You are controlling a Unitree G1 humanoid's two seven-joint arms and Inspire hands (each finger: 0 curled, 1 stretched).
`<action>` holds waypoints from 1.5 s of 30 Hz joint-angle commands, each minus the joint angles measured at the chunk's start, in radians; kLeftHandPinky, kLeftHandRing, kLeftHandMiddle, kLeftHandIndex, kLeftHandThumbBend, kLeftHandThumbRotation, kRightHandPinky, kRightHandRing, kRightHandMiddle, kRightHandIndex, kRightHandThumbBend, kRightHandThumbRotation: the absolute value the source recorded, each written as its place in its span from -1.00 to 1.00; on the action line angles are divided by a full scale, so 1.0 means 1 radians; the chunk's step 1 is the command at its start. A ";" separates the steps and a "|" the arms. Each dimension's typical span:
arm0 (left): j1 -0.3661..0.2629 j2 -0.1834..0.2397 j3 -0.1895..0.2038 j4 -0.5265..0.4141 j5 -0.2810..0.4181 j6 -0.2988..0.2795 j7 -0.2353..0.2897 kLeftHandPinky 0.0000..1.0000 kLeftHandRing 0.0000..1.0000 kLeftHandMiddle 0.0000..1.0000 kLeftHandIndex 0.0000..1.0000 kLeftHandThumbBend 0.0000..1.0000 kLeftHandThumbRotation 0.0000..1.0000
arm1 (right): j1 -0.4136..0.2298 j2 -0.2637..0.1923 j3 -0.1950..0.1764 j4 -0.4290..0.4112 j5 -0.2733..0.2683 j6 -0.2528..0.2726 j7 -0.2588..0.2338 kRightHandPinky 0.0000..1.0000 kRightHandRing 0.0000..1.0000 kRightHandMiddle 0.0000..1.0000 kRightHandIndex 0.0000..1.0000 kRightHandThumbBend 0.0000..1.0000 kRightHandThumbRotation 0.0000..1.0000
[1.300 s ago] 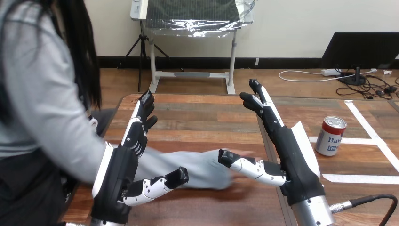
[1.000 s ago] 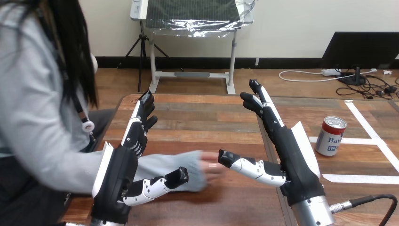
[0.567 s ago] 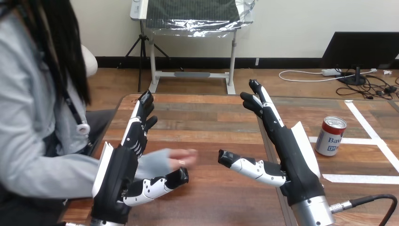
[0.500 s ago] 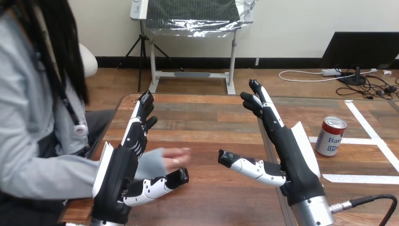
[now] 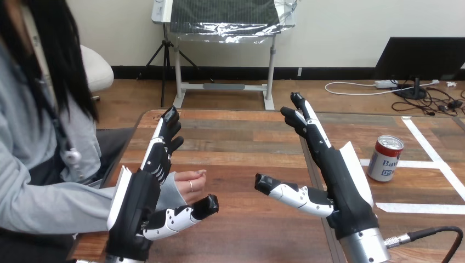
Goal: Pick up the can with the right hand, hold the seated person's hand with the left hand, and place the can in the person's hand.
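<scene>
Worktop [image 5: 241,142] spans mid-frame. Right hand [image 5: 334,175] centre-right, fingers straight, thumb out, empty. Left hand [image 5: 145,197] lower left, likewise spread; person's hand [image 5: 186,183] just beside it above the thumb, not gripped. Can [image 5: 385,158] upright at right, close beside right hand. Pick-up not yet begun; next, probably right hand reaches right for the can.

The short metal can [image 5: 385,158] is red-topped, white below with blue print. The brown plank-grained wooden table [image 5: 241,142] bears white tape stripes [image 5: 422,208]. The left hand [image 5: 137,204] and right hand [image 5: 342,186] are black, white-shelled.
</scene>
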 commanded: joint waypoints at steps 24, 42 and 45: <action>-0.069 -0.001 0.022 0.004 0.017 -0.019 0.020 0.82 0.93 0.96 0.94 1.00 0.06 | -0.060 0.007 -0.012 0.013 0.014 -0.027 -0.006 0.94 0.84 0.84 0.98 1.00 0.21; -0.071 -0.007 0.028 0.008 0.017 -0.020 0.019 0.82 0.92 0.95 0.94 1.00 0.06 | -0.064 0.006 -0.018 0.014 0.012 -0.028 -0.012 0.88 0.82 0.84 0.96 1.00 0.20; -0.071 -0.008 0.029 0.007 0.017 -0.019 0.019 0.82 0.92 0.95 0.94 1.00 0.06 | -0.064 0.006 -0.021 0.012 0.006 -0.024 -0.017 0.85 0.82 0.84 0.96 1.00 0.20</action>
